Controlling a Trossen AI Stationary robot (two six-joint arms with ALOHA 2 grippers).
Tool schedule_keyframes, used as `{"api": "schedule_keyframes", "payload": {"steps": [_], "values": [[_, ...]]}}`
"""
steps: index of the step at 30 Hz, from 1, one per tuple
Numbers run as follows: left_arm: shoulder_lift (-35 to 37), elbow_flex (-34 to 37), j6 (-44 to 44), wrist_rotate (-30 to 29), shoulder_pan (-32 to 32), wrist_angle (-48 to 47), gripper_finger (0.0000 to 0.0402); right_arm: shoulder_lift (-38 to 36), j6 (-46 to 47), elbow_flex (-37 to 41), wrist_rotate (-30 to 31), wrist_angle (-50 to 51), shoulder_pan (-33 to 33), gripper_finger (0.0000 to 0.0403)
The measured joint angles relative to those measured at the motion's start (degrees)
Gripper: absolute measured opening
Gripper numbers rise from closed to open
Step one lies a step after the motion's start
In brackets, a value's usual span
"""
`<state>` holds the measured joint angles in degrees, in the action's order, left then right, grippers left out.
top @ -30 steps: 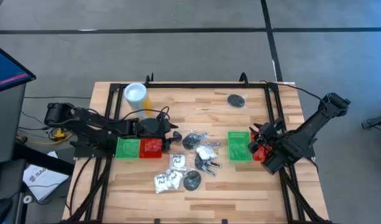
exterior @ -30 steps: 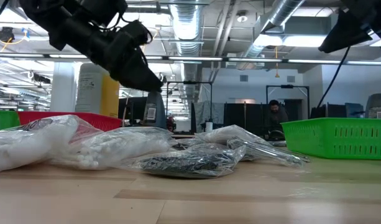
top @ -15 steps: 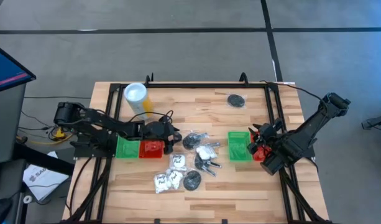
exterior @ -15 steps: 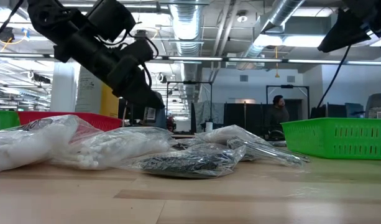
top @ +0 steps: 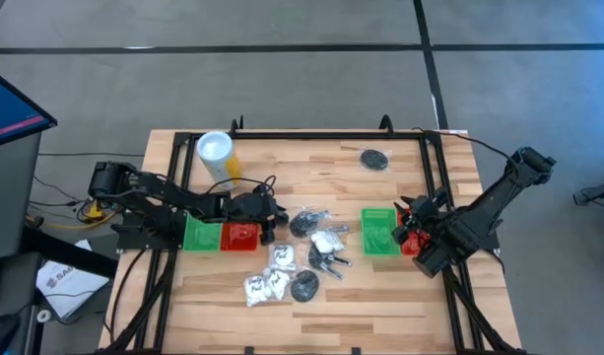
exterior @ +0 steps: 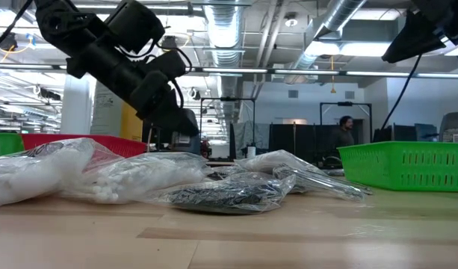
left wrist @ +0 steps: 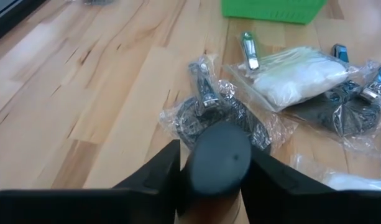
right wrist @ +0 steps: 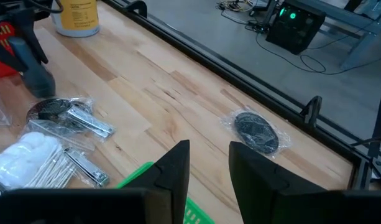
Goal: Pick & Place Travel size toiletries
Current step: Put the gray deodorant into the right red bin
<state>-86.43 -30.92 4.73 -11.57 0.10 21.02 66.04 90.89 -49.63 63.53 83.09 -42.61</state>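
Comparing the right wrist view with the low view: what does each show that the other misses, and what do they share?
Only the right wrist view shows the lone bagged black disc lying apart near the table's rail, and the yellow cylinder's label.

Only the low view shows the green tray side-on with its mesh wall, the red tray's rim, and a person far back in the room.

Both show the left gripper near the clustered toiletry bags, including the cotton swabs.
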Motion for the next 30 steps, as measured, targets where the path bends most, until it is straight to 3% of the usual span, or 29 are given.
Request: {"api": "schedule_keyframes", "payload": {"steps": [11,17,25,30], "values": [[0.9,0.0,0.3,0.6,0.0,-0.3,0.0118,0.0,0.0,0.0,0.0,-0.3,0.0,0.0103],[5.9,0.0,-0.7,0.5,0.0,-0.2,0.0118,0.0,-0.6,0.0,1.3,-1.2,0.0,0.0103],[13.8,-0.5,-1.3,0.4,0.0,-0.1,0.0116,0.0,-12.8,0.0,5.2,-11.3,0.7,0.0103],[14.8,-3.9,-1.8,0.7,0.0,0.1,0.0116,0.0,-21.9,0.0,5.3,-18.4,3.2,0.0103]]}}
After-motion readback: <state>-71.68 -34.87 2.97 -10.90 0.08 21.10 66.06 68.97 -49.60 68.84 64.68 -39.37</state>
